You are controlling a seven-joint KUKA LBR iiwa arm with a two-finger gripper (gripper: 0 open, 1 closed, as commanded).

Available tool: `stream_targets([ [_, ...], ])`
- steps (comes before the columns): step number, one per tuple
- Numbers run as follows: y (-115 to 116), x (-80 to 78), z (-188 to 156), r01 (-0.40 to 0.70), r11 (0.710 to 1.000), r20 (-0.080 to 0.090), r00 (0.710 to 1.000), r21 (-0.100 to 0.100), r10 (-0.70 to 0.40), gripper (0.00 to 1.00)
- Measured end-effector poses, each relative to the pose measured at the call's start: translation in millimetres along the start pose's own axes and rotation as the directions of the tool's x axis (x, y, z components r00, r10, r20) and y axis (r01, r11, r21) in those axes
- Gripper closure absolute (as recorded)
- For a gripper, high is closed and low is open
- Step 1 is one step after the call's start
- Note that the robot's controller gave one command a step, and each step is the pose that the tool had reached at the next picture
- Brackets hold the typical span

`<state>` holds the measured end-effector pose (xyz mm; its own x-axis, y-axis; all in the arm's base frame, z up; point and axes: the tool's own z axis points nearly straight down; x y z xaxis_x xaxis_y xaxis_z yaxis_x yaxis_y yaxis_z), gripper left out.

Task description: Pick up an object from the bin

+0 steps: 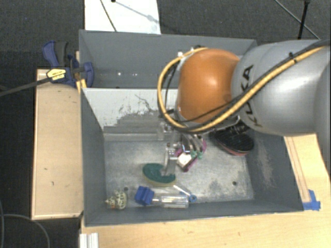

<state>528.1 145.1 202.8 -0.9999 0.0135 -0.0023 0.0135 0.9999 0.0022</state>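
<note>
My gripper [169, 161] reaches down under the arm's orange cover into the middle of the bin. Its tip comes down on the upper edge of a flat dark green rounded piece [156, 173] lying on the floor. A small white, purple and green thing [187, 157] sits tight against the gripper's right side; whether it is held I cannot tell. In front, near the bin's near wall, lies a clear tube with a blue cap [161, 197].
A small yellow-green trinket [118, 200] lies in the near left corner. A black round thing with a red edge [235, 139] sits at the right, partly under the arm. The arm covers the bin's back right.
</note>
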Motion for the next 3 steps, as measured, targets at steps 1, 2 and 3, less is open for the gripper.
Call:
stream_targets([
  [1, -6.3, 10.2, 126.2, 0.069, 0.998, -0.011, 0.998, 0.002, -0.069, 0.0],
  [2, -6.0, 6.3, 120.8, 0.063, 0.998, 0.003, 0.998, 0.0, -0.063, 1.0],
  [3, -20.8, 19.1, -75.3, 0.029, 1.0, 0.008, 1.0, -0.001, -0.029, 1.0],
])
